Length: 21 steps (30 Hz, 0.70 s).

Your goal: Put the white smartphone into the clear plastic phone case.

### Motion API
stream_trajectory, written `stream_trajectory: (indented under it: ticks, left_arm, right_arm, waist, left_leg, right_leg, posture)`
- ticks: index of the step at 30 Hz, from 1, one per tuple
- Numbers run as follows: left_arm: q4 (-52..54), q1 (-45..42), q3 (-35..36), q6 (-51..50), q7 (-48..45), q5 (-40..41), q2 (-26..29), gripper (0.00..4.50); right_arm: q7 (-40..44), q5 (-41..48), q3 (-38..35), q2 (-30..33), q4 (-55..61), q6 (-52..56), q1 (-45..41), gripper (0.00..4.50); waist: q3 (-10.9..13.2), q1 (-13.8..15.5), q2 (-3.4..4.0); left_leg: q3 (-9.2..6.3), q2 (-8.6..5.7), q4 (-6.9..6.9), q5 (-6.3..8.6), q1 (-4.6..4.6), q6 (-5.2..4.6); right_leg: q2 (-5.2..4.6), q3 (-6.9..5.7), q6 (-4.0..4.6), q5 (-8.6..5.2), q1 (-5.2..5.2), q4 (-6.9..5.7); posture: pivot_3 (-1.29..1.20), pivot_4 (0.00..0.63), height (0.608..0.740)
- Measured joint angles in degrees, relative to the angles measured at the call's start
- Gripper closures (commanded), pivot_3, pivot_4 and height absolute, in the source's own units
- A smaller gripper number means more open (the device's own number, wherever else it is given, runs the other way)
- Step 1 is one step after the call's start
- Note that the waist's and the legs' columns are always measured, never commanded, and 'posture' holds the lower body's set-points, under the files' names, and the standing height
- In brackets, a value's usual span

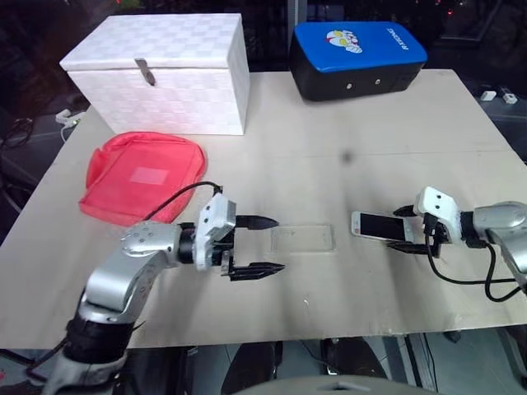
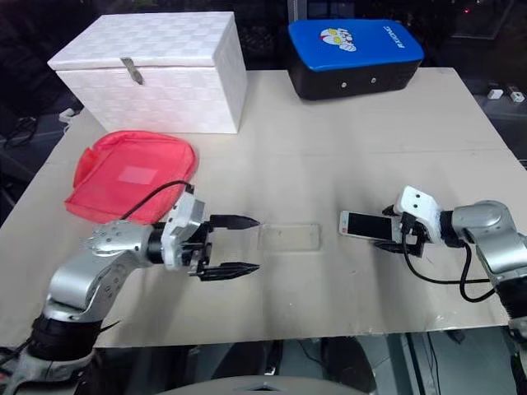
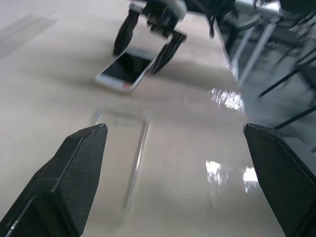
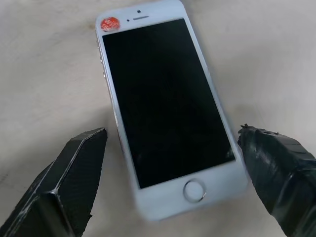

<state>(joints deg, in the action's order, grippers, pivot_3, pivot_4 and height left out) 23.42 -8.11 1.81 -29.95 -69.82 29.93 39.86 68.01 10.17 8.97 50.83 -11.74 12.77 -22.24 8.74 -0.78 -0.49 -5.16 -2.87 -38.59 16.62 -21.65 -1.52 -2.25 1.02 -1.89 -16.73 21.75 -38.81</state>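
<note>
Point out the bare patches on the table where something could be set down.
Free: the wide middle between the white box, blue case and clear plastic phone case; also the near edge. Crowded: around the red pouch and white smartphone.

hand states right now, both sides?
Left hand: open, holding nothing, beside the clear plastic phone case.
Right hand: open, straddling the white smartphone, not gripping it.

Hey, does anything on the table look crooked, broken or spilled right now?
Nothing stands out. The white smartphone lies flat, screen up and uncracked; the clear case lies flat, empty, apart from it. Only oddity: a small red sticker by the phone's earpiece.
</note>
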Motion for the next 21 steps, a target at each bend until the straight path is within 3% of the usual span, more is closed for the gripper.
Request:
stream_trajectory:
  ticks: [3,8,15,21]
  left_arm:
    - [2.5,2.5,1.5,-1.3,2.8,1.7,0.3,0.03]
    - [3.5,5.9,3.6,-0.6,5.3,2.0,1.0,0.00]
    - [0.1,8.5,4.5,3.9,6.0,0.5,1.4,0.00]
    - [-8.8,8.7,4.4,11.3,4.9,-3.0,1.5,0.00]
  right_arm:
    - [1.9,-0.6,0.6,-1.4,-4.6,-3.0,-2.1,0.00]
    - [3.7,-1.3,0.8,-2.9,-8.5,-4.4,-4.3,1.54]
    - [1.4,-1.8,-1.6,-2.9,-3.0,-6.7,-0.2,1.61]
    - [-2.1,2.1,-2.6,-3.7,19.4,5.7,3.7,1.61]
  waist:
    - [-0.1,0.0,-0.09]
    - [-0.1,-0.2,-0.17]
    - [-0.1,0.0,-0.15]
    - [0.2,0.0,0.34]
  left_leg:
    - [0.02,0.00,-0.03,0.08,0.10,-0.14]
    - [0.02,0.04,0.03,0.04,0.18,-0.05]
    - [0.03,0.04,0.09,0.04,0.15,-0.05]
    - [0.09,0.04,0.19,-0.03,-0.37,0.07]
  right_leg:
    - [-0.01,0.02,0.05,0.07,-0.09,-0.01]
    - [0.02,0.03,0.10,0.09,-0.08,-0.04]
    - [0.01,0.04,0.10,0.09,-0.03,-0.02]
    - [0.02,0.12,0.10,0.09,0.62,-0.08]
  posture:
    - [0.00,0.150,0.740]
    - [0.00,0.150,0.740]
    - [0.00,0.150,0.740]
    - [0.00,0.150,0.740]
